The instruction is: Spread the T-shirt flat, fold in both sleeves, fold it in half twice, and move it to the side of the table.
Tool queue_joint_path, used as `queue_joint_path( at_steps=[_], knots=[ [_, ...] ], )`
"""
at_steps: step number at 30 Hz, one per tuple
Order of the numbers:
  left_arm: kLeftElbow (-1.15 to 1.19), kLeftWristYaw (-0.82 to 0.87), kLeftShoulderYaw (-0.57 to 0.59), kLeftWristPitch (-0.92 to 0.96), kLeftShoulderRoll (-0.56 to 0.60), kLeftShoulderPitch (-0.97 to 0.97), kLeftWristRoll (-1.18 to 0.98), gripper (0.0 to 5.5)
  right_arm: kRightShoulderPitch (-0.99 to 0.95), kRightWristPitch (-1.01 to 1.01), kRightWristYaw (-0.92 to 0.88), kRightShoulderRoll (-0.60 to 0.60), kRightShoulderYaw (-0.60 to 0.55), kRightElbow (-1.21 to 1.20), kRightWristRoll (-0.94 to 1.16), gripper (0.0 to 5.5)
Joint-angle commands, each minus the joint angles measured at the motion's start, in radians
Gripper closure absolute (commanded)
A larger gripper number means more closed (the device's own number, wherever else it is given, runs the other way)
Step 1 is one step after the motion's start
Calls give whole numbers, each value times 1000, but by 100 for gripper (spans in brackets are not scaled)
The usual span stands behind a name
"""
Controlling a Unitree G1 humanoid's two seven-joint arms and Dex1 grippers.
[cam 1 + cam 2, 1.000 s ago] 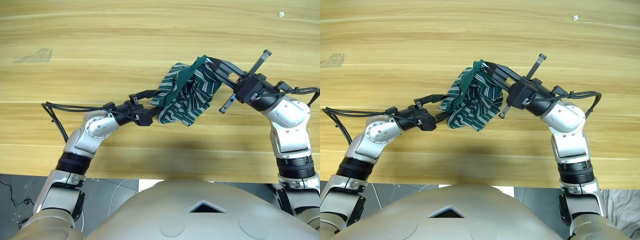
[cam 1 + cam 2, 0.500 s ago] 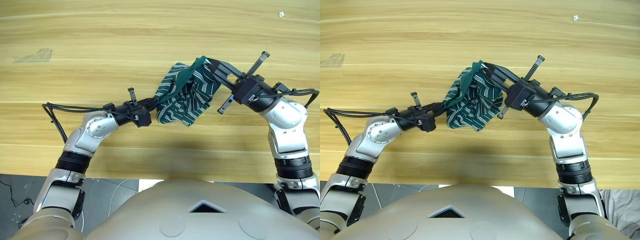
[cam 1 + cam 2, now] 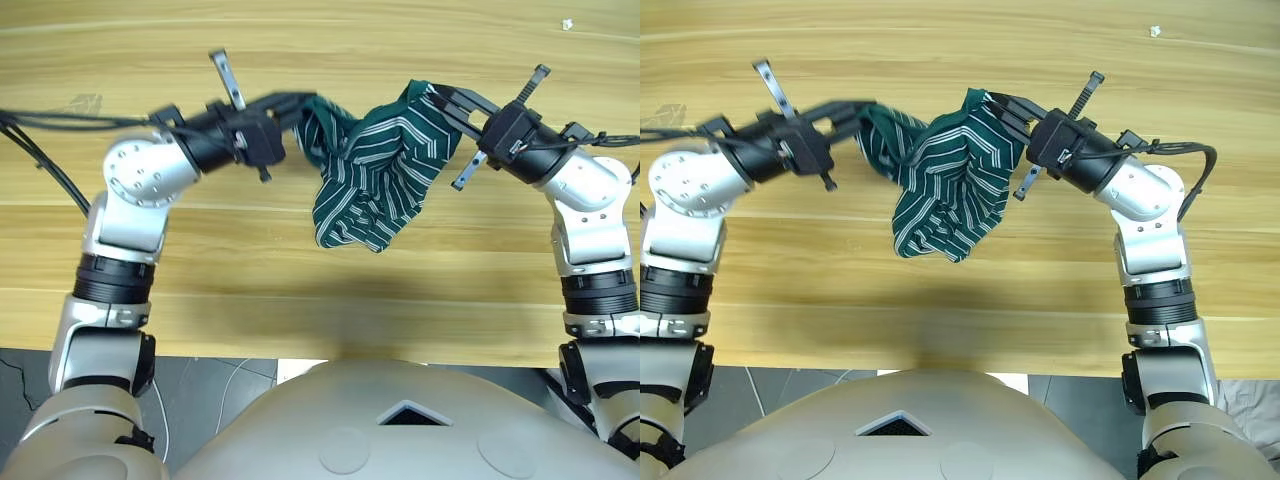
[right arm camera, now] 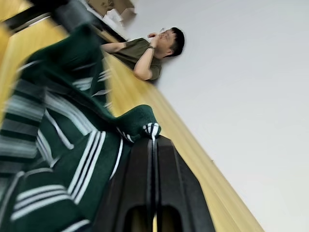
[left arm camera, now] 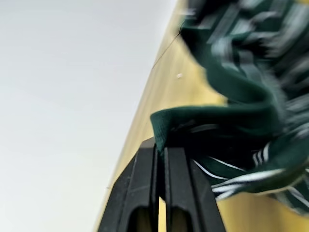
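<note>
T-shirt (image 3: 375,175), the dark green one with white stripes, is up off the bench (image 3: 200,260) right now, strung between the two arms like washing on a line. Over on the left, the left fingers (image 5: 142,179) are clamped tight on a rolled green hem, and the cloth runs away from their tips toward the right. From there the fabric dips, bunches up and hangs in a crumpled lump below both sets of fingers, lowest roughly midway between them. Honestly can't tell if the bottom tip touches the wood. On the right, the right fingers (image 4: 169,174) are pinched together on another edge of the shirt, with a bit of striped trim poking out just at their tips. Both pinch points sit at about the same height, well apart from each other, and the shirt is nowhere near flat.
</note>
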Motion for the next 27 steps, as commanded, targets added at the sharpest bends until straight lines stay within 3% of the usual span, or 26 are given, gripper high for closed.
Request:
queue_joint_path(
  at_steps=[1,8,12,15,19,24,27],
  knots=[
    [32,-85,18,162,57,-256,22,549,-222,28,68,-68,-79,163,54,550],
    [697,-28,-176,64,-3,-859,376,549,-843,-138,-159,-90,-45,835,-219,550],
    [1146,354,-350,61,-35,-1154,666,549,-1135,-34,-529,-68,83,1166,-464,550],
    [1280,560,-396,118,-49,-1262,742,549,-1248,47,-700,-54,133,1249,-554,550],
    [1339,610,-403,85,-84,-1292,752,549,-1289,38,-756,-46,128,1279,-571,550],
    [1329,432,-422,-49,-131,-1154,733,549,-1180,-53,-719,-40,172,1272,-610,550],
    [1232,318,-464,-225,-101,-982,730,549,-1011,-177,-691,-17,201,1226,-617,550]
  ],
)
